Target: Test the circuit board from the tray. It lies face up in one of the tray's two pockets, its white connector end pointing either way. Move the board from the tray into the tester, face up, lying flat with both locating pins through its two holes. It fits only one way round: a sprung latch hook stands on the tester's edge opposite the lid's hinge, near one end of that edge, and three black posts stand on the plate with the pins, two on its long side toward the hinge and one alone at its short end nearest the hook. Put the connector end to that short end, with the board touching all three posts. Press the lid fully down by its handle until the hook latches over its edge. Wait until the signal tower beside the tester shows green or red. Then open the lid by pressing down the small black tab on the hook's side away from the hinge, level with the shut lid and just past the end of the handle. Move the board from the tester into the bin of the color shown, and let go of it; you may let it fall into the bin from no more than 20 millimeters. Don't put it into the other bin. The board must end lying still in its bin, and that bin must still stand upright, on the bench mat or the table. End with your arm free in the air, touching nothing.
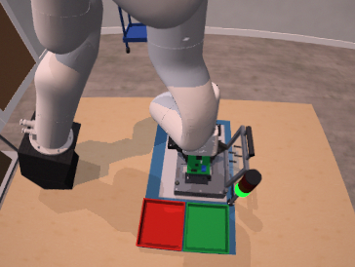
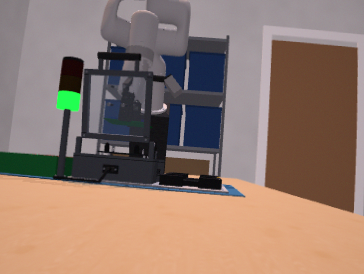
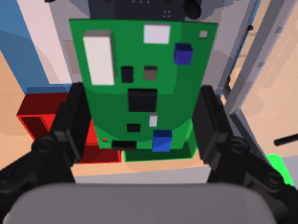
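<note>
The green circuit board (image 3: 142, 85) lies face up between my gripper's (image 3: 142, 102) two black fingers, which are shut on its long edges. Its white connector (image 3: 98, 57) is at the far left in the wrist view. In the top view the board (image 1: 199, 166) is held a little above the grey tester (image 1: 199, 182), under my wrist. In the exterior view it shows as a thin green strip (image 2: 120, 121) behind the clear lid (image 2: 117, 105), which stands open and upright. The signal tower (image 2: 68, 100) shows green and also appears in the top view (image 1: 242, 189).
The red bin (image 1: 162, 224) and the green bin (image 1: 207, 227) stand side by side on the blue mat in front of the tester. The black tray (image 2: 190, 180) lies behind the tester. The lid's handle (image 1: 250, 141) sticks up at the right.
</note>
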You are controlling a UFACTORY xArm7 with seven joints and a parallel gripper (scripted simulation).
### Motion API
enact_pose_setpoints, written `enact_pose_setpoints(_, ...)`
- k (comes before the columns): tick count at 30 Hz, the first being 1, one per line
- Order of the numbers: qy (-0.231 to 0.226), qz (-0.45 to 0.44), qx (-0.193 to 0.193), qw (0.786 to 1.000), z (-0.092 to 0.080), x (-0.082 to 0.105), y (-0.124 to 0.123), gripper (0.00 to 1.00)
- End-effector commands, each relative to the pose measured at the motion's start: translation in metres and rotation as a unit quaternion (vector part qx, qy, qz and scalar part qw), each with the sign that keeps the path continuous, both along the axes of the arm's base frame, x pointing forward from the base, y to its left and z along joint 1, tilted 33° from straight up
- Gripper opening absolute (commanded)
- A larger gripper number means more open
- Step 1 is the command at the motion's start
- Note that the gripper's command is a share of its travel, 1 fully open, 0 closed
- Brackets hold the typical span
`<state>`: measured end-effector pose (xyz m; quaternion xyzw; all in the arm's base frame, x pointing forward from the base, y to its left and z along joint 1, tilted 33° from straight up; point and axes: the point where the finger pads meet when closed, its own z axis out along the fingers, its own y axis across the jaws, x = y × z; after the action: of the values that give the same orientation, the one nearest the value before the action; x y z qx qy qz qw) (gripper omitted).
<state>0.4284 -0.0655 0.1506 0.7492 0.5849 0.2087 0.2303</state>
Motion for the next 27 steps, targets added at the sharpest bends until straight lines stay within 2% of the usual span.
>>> enact_pose_setpoints(1,0.025,0.014,0.022,0.999,0.010,-0.004,0.000,0.79)
enact_pose_setpoints(9,0.025,0.014,0.022,0.999,0.023,-0.012,0.000,0.79)
enact_pose_setpoints(27,0.025,0.014,0.022,0.999,0.025,-0.014,0.001,0.79)
